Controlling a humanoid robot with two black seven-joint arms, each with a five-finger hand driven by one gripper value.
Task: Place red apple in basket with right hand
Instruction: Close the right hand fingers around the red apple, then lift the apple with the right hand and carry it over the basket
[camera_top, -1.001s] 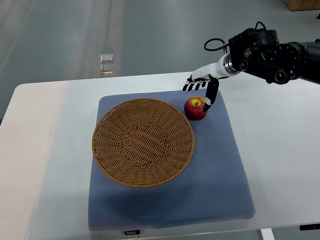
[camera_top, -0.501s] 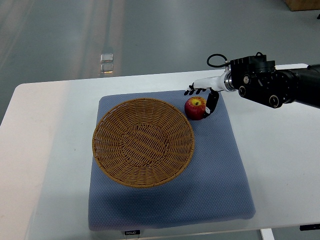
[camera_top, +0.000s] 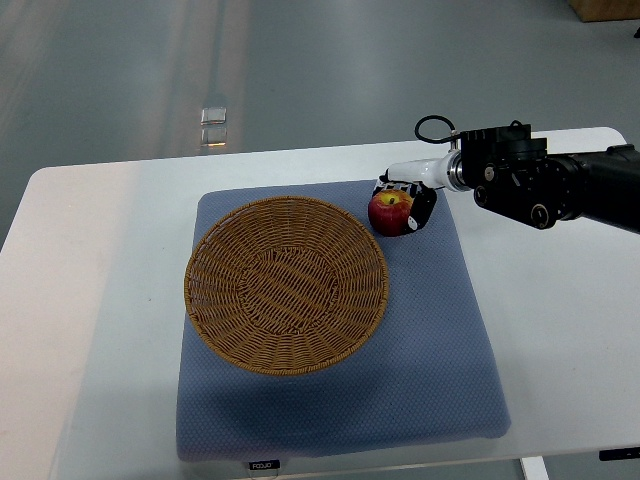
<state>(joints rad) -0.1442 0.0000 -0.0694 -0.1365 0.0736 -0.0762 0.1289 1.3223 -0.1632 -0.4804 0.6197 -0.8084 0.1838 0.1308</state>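
White worktop on a grey floor

The worktop (camera_top: 110, 300) is white with rounded far corners and carries a blue-grey padded mat (camera_top: 440, 380). Beyond the worktop's far edge lies smooth grey floor (camera_top: 320, 60) with pale streaks of light, a small shiny fitting (camera_top: 212, 126), and a brown box corner (camera_top: 605, 9) at far right.

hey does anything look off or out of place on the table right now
Nothing stands out. The basket sits flat and empty on the blue mat, the apple looks whole and rests on the mat beside the basket's rim, and the right robot hand is wrapped around the apple. Nothing spilled or tipped.
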